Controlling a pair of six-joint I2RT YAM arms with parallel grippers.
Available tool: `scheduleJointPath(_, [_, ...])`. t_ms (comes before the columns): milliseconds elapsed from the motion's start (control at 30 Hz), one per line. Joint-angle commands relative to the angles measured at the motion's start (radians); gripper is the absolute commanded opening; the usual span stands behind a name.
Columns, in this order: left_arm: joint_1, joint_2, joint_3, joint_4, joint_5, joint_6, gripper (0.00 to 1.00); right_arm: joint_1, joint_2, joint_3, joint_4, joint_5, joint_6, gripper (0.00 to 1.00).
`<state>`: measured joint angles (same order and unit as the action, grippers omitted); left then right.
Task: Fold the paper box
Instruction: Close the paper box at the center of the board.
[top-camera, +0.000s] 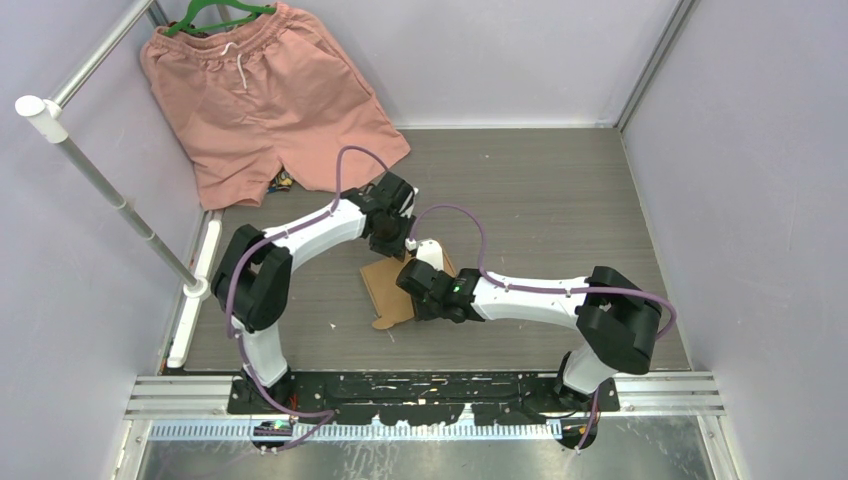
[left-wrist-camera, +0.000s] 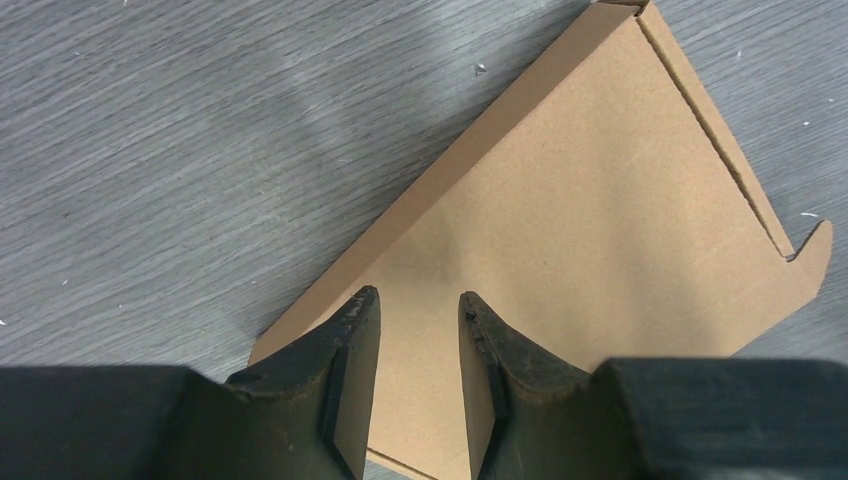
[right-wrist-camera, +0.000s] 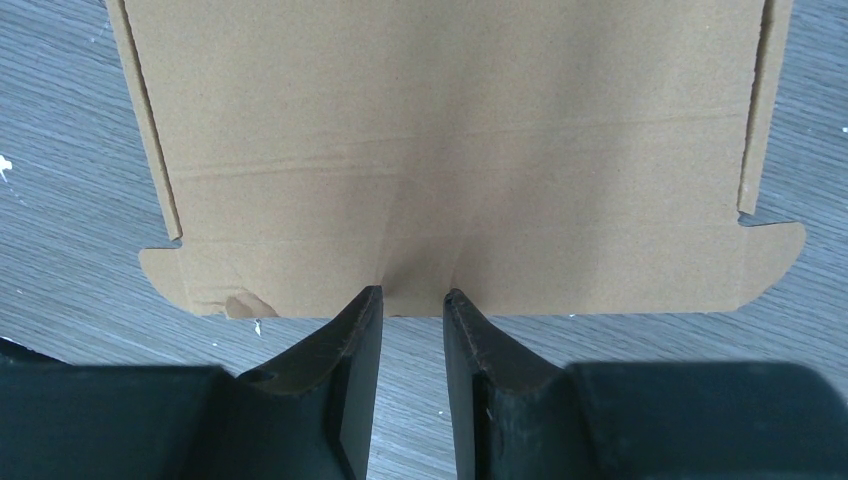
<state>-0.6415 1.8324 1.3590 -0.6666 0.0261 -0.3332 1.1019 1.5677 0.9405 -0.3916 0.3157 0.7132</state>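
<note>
Left wrist: left gripper (left-wrist-camera: 417, 293) part-open, empty, over paper box (left-wrist-camera: 600, 200); right gripper (right-wrist-camera: 412, 292) likewise, at its edge

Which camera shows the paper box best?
The right wrist camera: the paper box almost fills it, with creases and both end tabs. The left wrist camera shows one slanted part with one tab. The top camera shows it small and partly hidden.

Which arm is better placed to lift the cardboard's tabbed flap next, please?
Probably the right: the right hand sits open at the outer edge of the tabbed flap. The left hand hangs over the flat panel of the cardboard.
</note>
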Motion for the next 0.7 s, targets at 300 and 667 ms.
scheduleJointPath(300, [-0.006, 0.070, 0.011, -0.010, -0.051, 0.006, 0.36, -0.004, 0.001, 0.017, 0.028, 0.008, -0.001, 0.35])
scheduleJointPath(667, [-0.007, 0.086, 0.008, 0.003, -0.032, 0.007, 0.36, -0.009, 0.023, -0.012, 0.065, 0.001, 0.003, 0.35])
